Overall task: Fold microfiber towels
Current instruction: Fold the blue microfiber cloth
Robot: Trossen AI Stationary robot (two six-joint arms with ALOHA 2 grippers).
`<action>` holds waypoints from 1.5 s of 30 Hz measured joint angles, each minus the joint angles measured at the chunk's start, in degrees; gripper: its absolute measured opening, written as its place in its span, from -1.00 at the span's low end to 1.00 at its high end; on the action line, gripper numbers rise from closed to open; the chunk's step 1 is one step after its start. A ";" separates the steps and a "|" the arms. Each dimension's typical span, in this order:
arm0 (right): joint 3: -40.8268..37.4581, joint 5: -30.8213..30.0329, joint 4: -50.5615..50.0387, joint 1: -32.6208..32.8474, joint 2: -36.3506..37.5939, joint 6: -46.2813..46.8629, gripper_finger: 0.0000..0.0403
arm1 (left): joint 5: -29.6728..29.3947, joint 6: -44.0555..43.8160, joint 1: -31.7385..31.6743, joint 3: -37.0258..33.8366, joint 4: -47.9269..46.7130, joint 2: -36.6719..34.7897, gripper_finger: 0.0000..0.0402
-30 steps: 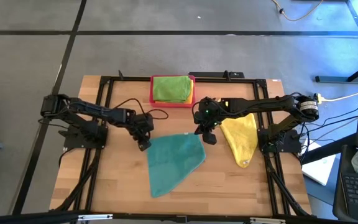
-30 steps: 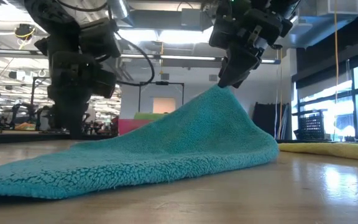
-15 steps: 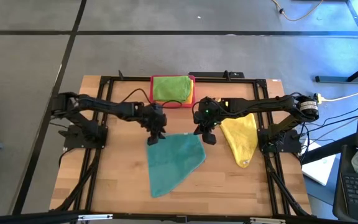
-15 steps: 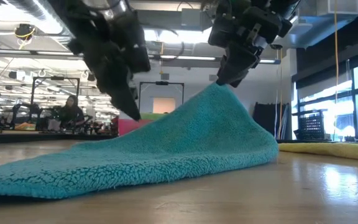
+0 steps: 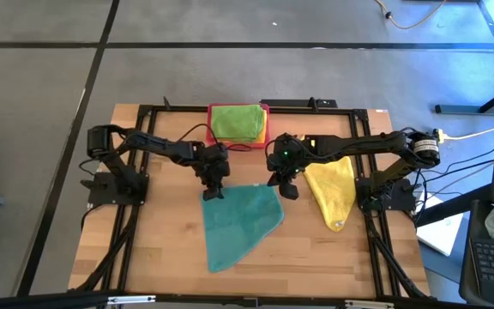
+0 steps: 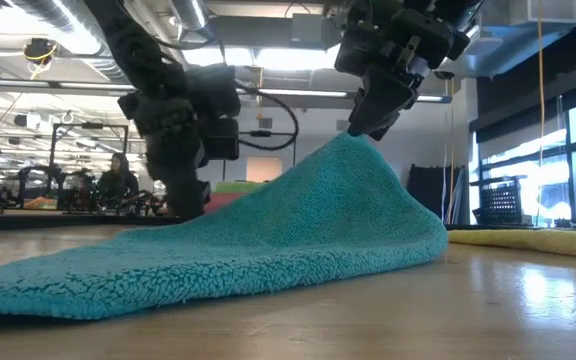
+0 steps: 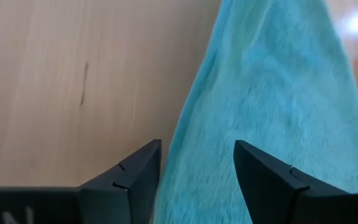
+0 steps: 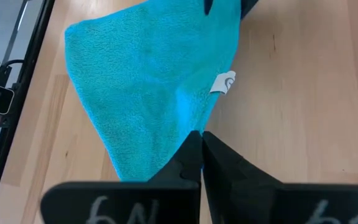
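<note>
Teal towel [image 5: 238,221] spread on the wooden table [image 5: 161,249], one far corner lifted, both grippers at its far edge.

Nearest the table's front edge lies the towel's pointed near end, flat on the wood; the cloth widens toward the back. At its far left corner the left gripper [image 5: 213,191] hovers with fingers spread, the towel's edge lying between them in the left wrist view and not clasped. At the far right corner the right gripper [image 5: 286,187] has its fingers pressed together, pinching the cloth and holding that corner raised, as the low view shows. Just right of it a yellow towel [image 5: 333,193] lies crumpled. Farthest back, a green towel [image 5: 237,122] lies folded in the pink tray [image 5: 237,143].
</note>
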State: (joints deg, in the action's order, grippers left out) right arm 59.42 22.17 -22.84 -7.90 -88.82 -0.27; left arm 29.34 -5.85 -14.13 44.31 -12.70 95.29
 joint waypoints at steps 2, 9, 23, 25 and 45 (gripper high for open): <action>0.00 0.00 -0.12 0.00 0.00 -0.12 -0.97 | 0.25 0.04 -0.53 0.00 -2.87 -0.52 -0.04; 0.00 0.14 -1.01 0.00 0.00 -1.48 -0.97 | 4.53 2.30 -1.77 -0.04 -10.93 -1.23 -0.11; 0.00 0.35 -1.33 0.00 0.00 -1.40 -0.97 | 3.09 6.72 -1.77 -0.05 -18.84 -1.23 -0.13; 0.00 0.35 -1.33 0.00 0.00 -1.38 -0.97 | 2.11 6.79 -1.77 -0.05 -18.98 -1.23 -0.13; 0.00 0.35 -1.52 -0.01 0.00 -1.34 -0.97 | -1.60 -0.17 -1.34 -0.07 -20.03 -1.30 -0.97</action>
State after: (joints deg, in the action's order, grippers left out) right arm 59.42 22.52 -24.36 -7.91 -88.82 -1.61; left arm 27.75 -6.02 -15.47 44.25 -32.73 94.00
